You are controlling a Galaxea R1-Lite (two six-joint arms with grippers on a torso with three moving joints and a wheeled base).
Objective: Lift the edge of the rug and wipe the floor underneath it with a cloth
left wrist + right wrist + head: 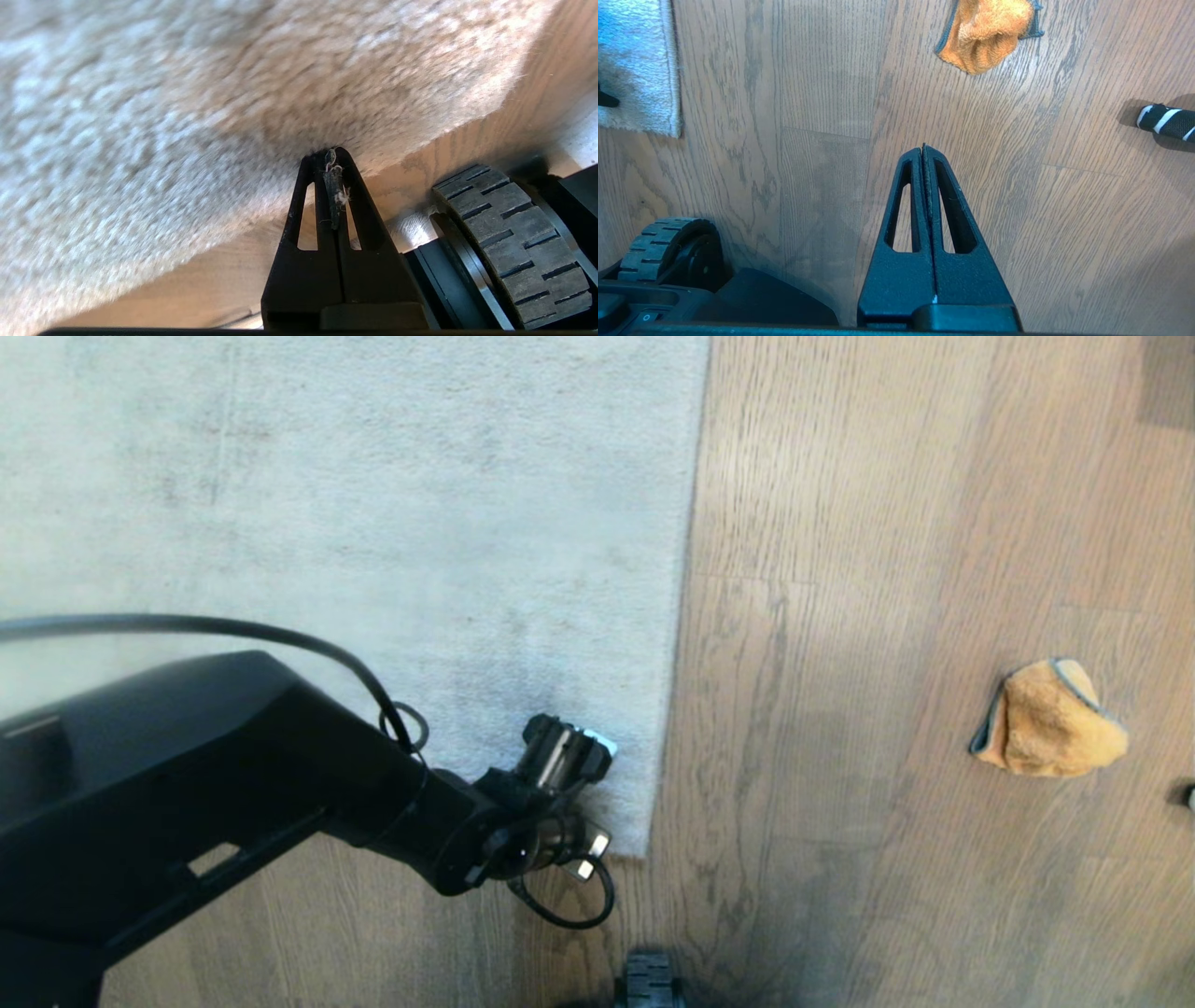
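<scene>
Head view: left gripper [597, 803] sits over the rug edge [674, 644] near the corner; the cloth [1050, 719] lies well apart on the floor [840, 709].

Left wrist view: jaws pressed together, only lint between them, tip against the pile. Risk: closed, it skids off instead of getting under the rim.

Right wrist view: right gripper [924, 154] closed, empty, so the cloth isn't picked up.

The pale grey-beige rug edge [686, 569] lay flat on the brown wood-grain floor [840, 616]. The fuzzy orange cloth [1050, 721], grey-trimmed, sat crumpled on the floor well apart from it.
</scene>
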